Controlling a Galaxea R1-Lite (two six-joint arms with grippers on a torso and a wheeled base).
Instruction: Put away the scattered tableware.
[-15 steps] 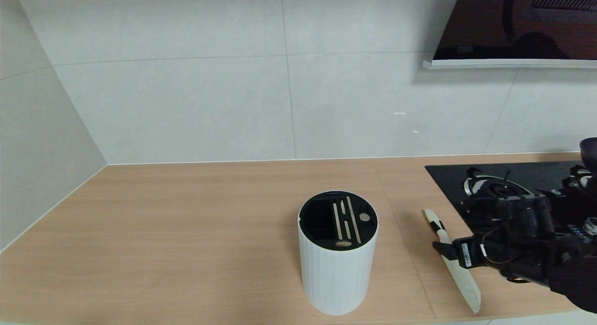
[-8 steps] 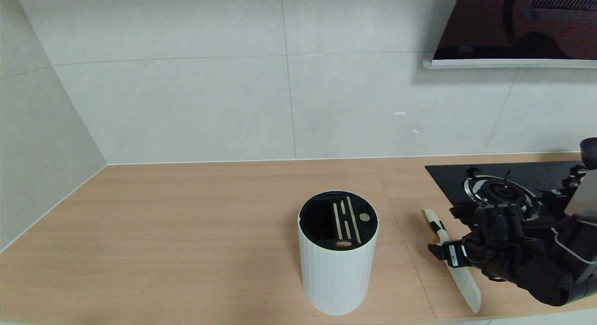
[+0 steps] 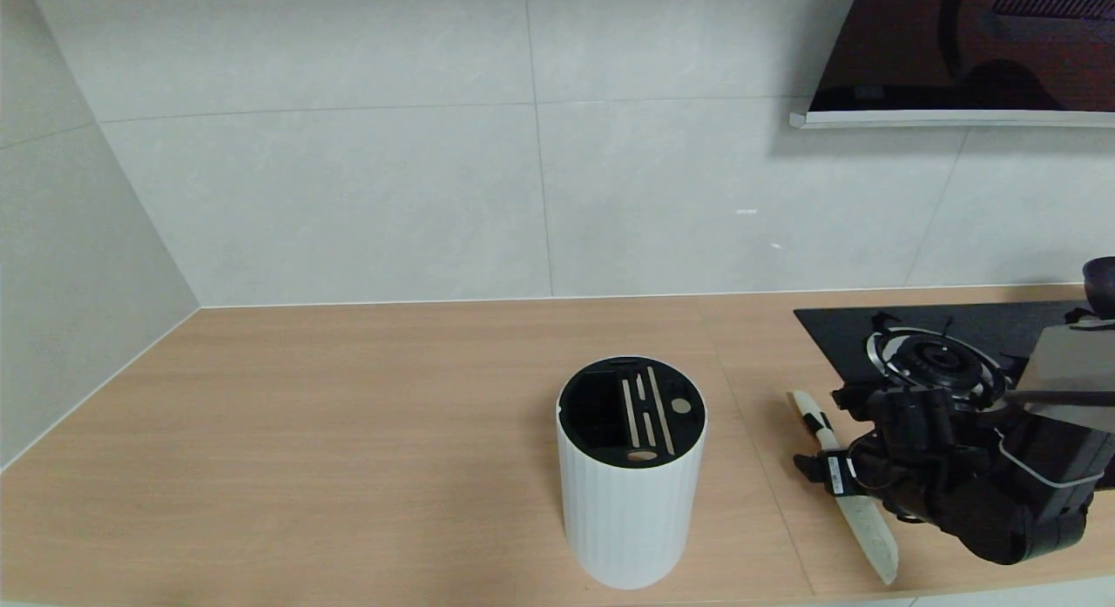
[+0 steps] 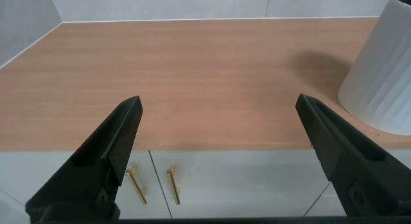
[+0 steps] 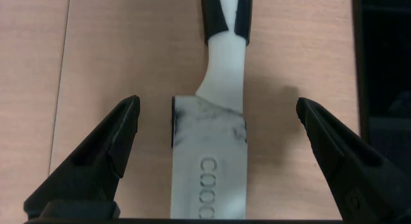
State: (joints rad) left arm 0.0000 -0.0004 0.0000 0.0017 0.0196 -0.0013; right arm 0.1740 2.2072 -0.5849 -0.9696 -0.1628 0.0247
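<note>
A white knife (image 3: 871,529) with a black-banded handle lies flat on the wooden counter (image 3: 348,415), right of the white ribbed utensil holder (image 3: 630,502). My right gripper (image 3: 826,433) hovers over it, open. In the right wrist view the blade (image 5: 209,172) and handle (image 5: 226,15) lie between the spread fingers (image 5: 115,147) of the right gripper (image 5: 217,108), and nothing touches the knife. My left gripper (image 4: 215,108) stands open with nothing between its fingers, at the counter's front edge, with the holder (image 4: 382,76) off to one side.
A black gas stove (image 3: 923,346) with a burner sits at the right, close behind the right arm. A range hood (image 3: 958,58) hangs on the tiled wall above. Cabinet doors with gold handles (image 4: 154,185) lie below the counter edge. Bare counter stretches left of the holder.
My right arm has swung down and inward, and its gripper now tilts down over the knife, a little further left. The knife and the holder have not moved.
</note>
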